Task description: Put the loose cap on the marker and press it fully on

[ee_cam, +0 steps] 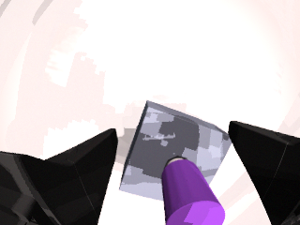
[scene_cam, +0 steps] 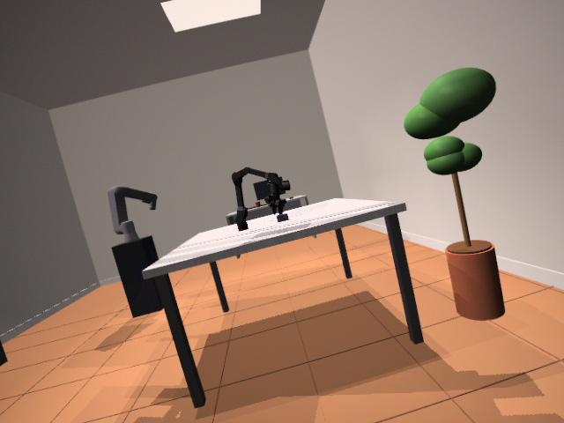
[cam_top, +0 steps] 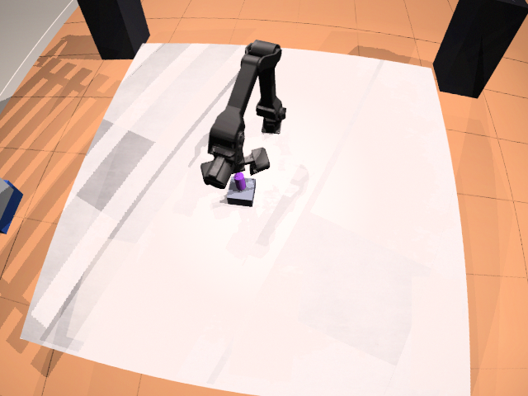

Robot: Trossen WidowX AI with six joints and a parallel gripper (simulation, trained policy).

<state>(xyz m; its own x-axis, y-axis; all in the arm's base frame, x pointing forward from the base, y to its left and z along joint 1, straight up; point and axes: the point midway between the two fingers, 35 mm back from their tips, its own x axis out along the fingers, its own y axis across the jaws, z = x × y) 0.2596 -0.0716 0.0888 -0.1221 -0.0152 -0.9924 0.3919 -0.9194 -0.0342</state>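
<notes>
The purple cap [cam_top: 240,181] [ee_cam: 189,192] stands upright over the marker in the grey holder block [cam_top: 241,196] [scene_cam: 283,218] [ee_cam: 155,175]. In the wrist view a thin pale band and a dark ring show at the cap's lower end, against the block. Whether the cap is fully seated cannot be told. The rest of the marker is hidden by the cap and block. My gripper [ee_cam: 175,131] is open, its fingers wide apart on either side of the cap and clear of it. Nothing is held between them.
The block stands on the white table [cam_top: 341,170] [scene_cam: 355,204], in front of the arm's base [cam_top: 271,123] [scene_cam: 242,224]. Dark pedestals [cam_top: 121,30] [cam_top: 479,51] stand beyond the table's far corners. A potted plant [scene_cam: 476,282] stands on the floor beside the table.
</notes>
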